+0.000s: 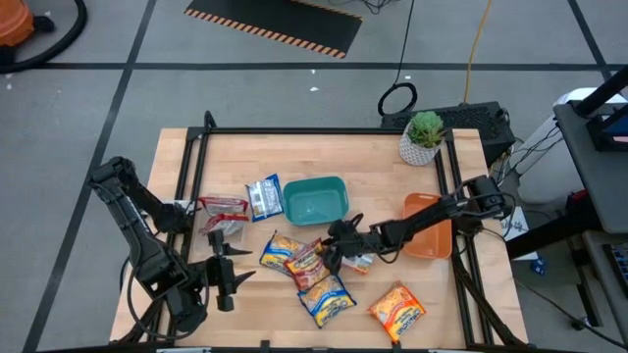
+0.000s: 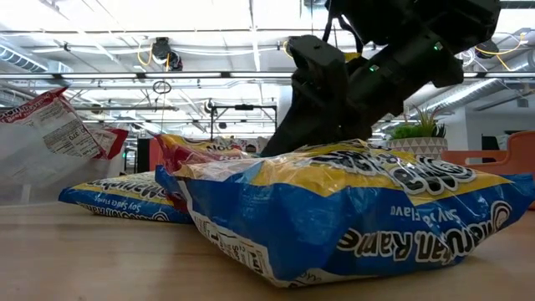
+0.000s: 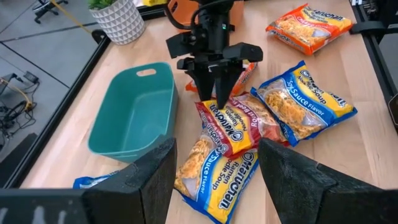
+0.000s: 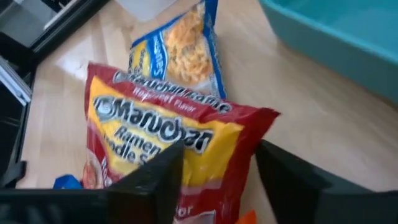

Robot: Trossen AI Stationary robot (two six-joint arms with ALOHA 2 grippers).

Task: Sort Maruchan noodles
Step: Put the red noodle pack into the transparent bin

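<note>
From above, the bench (image 1: 392,157) fills the middle of the frame. The right gripper (image 1: 334,250) reaches in from the right to the centre, directly over a dark red packet (image 1: 306,261) that lies on a blue-and-yellow packet (image 1: 279,251). Below them lies a second blue-and-yellow packet (image 1: 327,300), and an orange packet (image 1: 397,310) sits at lower right. Left of the teal bin (image 1: 316,199) lie a silver-blue packet (image 1: 264,196) and a red-and-white packet (image 1: 224,209). The orange tray (image 1: 429,224) is under the right arm, the potted plant (image 1: 424,137) at upper right. The left gripper (image 1: 224,277) waits at lower left, over bare wood.

In the low view, a blue-and-yellow packet (image 2: 359,209) fills the foreground and the dark right arm hangs over it at upper centre.

In the left wrist view, the left jaws stand apart and empty at the bottom of the frame. At upper centre the right gripper (image 3: 214,93) points down at the dark red packet (image 3: 233,127), its jaws spread, the tips at the packet's upper end.

In the right wrist view, the dark red packet (image 4: 168,140) lies in the centre between the right fingers (image 4: 149,180), which stand apart and do not clamp it yet.

I judge that the step in hand is picking the red packet. Next, the jaws must close on its edge without catching the packet below, then lift.
</note>
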